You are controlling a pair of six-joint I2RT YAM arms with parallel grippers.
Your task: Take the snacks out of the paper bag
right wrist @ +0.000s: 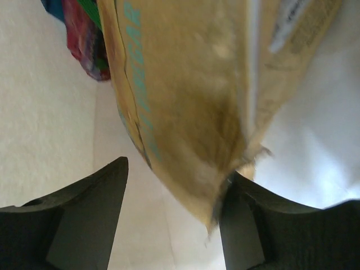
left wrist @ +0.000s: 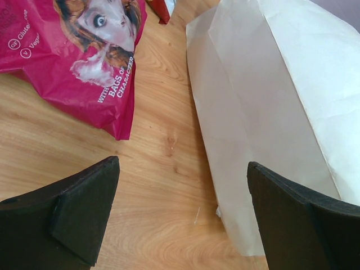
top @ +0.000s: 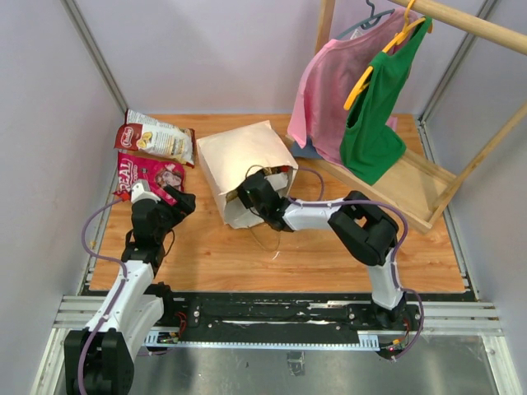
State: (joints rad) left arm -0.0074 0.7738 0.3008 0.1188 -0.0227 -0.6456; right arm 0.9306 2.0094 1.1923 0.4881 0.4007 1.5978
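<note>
So I've got the right gripper [right wrist: 177, 171] in the mouth of the bag [top: 247, 152], jaws apart with a tan packet [right wrist: 185, 101] corner between them. That bag lies on its side mid-table. My left gripper [left wrist: 183, 163] hovers spread wide between it and the magenta packet [left wrist: 84, 56].

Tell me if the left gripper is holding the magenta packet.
No, the left gripper is open and empty, the magenta packet lying beyond it.

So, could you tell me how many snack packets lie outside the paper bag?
2: the red-white packet at the far left, the magenta packet just this side of it. Others are inside the paper bag, partly hidden.
</note>
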